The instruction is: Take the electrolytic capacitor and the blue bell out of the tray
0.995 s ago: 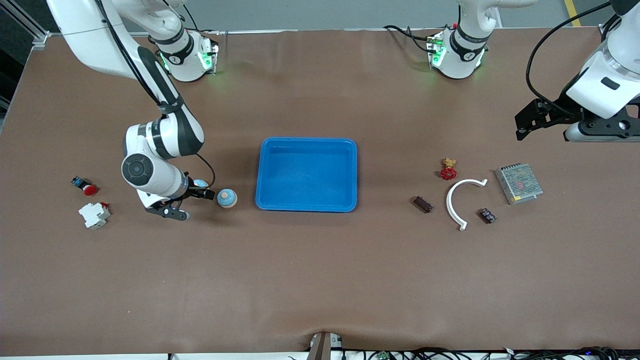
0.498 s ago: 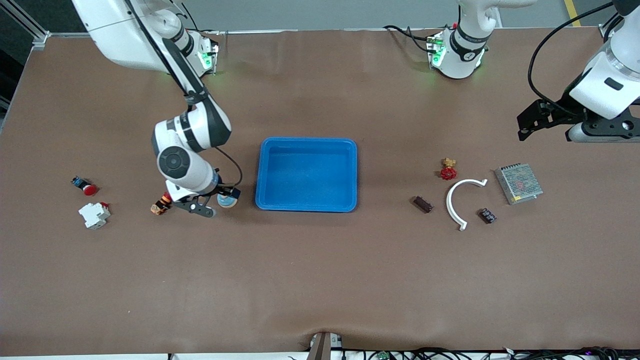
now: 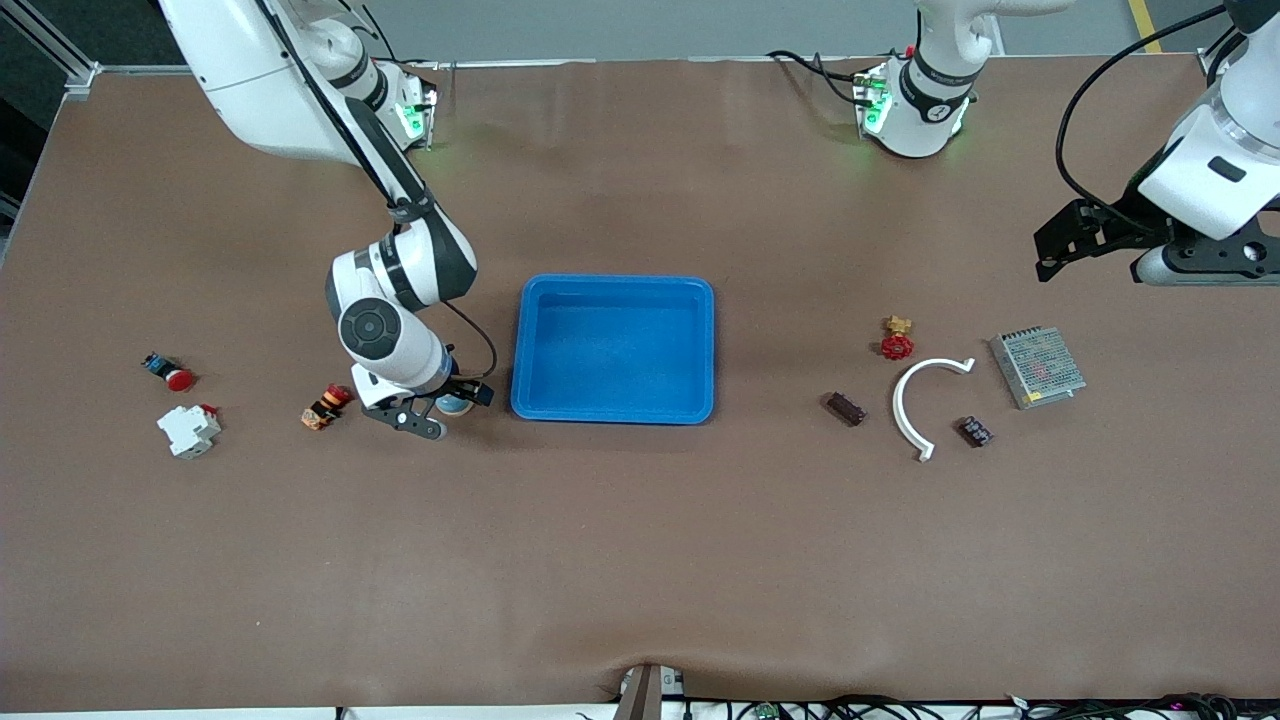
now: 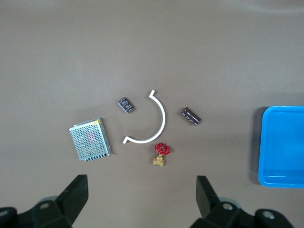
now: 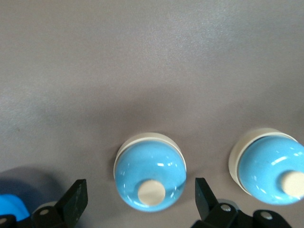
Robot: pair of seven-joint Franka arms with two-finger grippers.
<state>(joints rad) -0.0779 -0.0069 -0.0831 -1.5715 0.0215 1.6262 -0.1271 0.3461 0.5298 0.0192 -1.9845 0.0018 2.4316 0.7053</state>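
Observation:
Two light-blue bells with cream buttons stand on the table in the right wrist view; one bell (image 5: 150, 175) lies between the spread fingers of my open right gripper (image 5: 140, 197), the other bell (image 5: 273, 166) beside it. In the front view only one bell (image 3: 461, 406) peeks out by the right gripper (image 3: 445, 408), next to the blue tray (image 3: 612, 412). A dark cylindrical capacitor (image 3: 845, 408) (image 4: 190, 115) lies toward the left arm's end. My left gripper (image 3: 1048, 250) (image 4: 141, 190) hangs open and empty high over that end.
Near the capacitor lie a red-handled brass valve (image 3: 897, 340), a white curved strip (image 3: 912, 400), a small dark component (image 3: 974, 431) and a metal mesh box (image 3: 1037, 366). Toward the right arm's end are an orange-red part (image 3: 325, 407), a white breaker (image 3: 188, 430) and a red push button (image 3: 170, 372).
My right arm has swung toward the blue tray, from one bell to the one beside the tray, uncovering the orange-red part. The left arm has barely moved.

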